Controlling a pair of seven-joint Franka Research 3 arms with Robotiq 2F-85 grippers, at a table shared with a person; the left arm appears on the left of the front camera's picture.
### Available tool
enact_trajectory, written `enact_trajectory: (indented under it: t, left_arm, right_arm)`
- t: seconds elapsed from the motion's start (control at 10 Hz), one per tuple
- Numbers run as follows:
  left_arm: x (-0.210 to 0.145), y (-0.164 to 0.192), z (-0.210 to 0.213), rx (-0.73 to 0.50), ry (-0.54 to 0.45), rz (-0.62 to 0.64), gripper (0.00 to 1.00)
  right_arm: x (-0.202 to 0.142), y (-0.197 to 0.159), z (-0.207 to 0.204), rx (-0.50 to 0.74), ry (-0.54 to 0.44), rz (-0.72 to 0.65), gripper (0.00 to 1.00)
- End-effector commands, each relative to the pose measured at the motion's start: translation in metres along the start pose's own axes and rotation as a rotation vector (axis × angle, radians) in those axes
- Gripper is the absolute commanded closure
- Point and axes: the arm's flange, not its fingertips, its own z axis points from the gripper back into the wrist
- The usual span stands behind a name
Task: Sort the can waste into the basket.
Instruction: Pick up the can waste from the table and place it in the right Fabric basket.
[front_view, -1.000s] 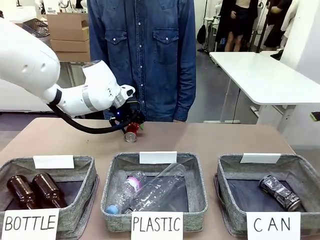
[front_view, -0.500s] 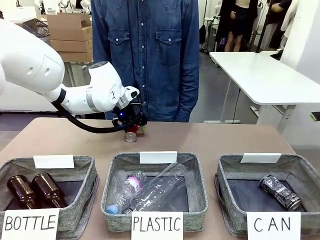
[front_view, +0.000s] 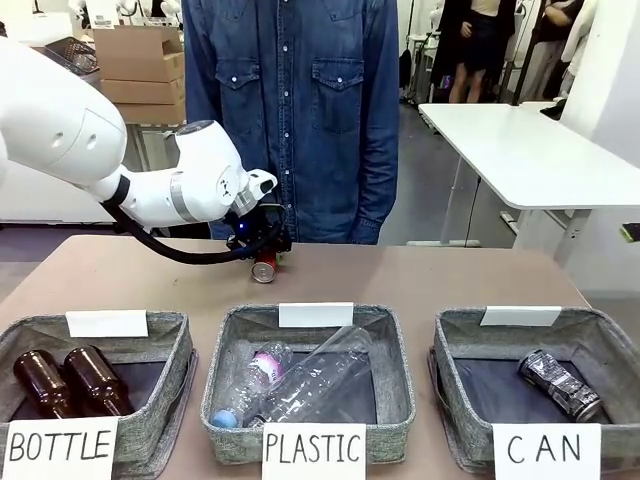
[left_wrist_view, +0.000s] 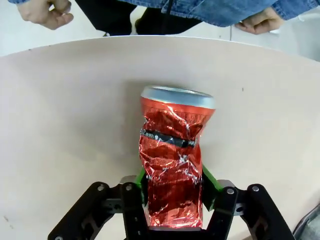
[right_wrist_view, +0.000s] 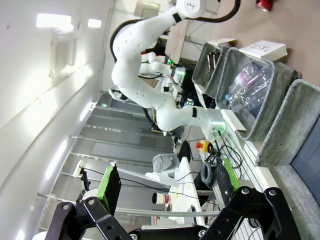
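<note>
Behind the PLASTIC basket (front_view: 310, 375), left claw (left_wrist_view: 173, 192) clamped on red can (left_wrist_view: 173, 160); right claw (right_wrist_view: 167, 192) open; lift clear, then carry to CAN basket (front_view: 455, 385).

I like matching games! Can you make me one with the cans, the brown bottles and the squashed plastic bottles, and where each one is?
Things:
1. red crushed can
2. silver-and-black crushed can
3. brown glass bottles
4. clear plastic bottles

Places:
A. basket signed PLASTIC
B. pinched in the left gripper
C. basket signed CAN
D. basket signed BOTTLE

Pairs: 1-B, 2-C, 3-D, 4-A
</note>
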Motion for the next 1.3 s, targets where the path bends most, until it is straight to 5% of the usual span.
enact_trajectory:
  t: [0.0, 0.2, 0.5, 0.8, 1.2]
  left_arm:
    - [-0.008, 0.001, 0.012, 0.014, -0.023, -0.001, 1.00]
    - [-0.015, 0.001, 0.030, -0.001, -0.015, -0.005, 1.00]
    - [-0.063, 0.004, 0.152, -0.124, 0.106, -0.152, 1.00]
    - [-0.159, 0.013, 0.298, -0.326, 0.222, -0.337, 1.00]
    - [-0.300, 0.029, 0.397, -0.274, 0.301, -0.764, 1.00]
  right_arm:
    - [-0.001, 0.002, 0.003, -0.001, 0.011, 0.016, 0.00]
    - [-0.001, 0.002, 0.003, -0.001, 0.011, 0.016, 0.00]
    - [-0.001, 0.002, 0.003, -0.001, 0.011, 0.016, 0.00]
    - [-0.001, 0.002, 0.003, -0.001, 0.011, 0.016, 0.00]
    - [-0.001, 0.002, 0.003, -0.001, 0.011, 0.016, 0.00]
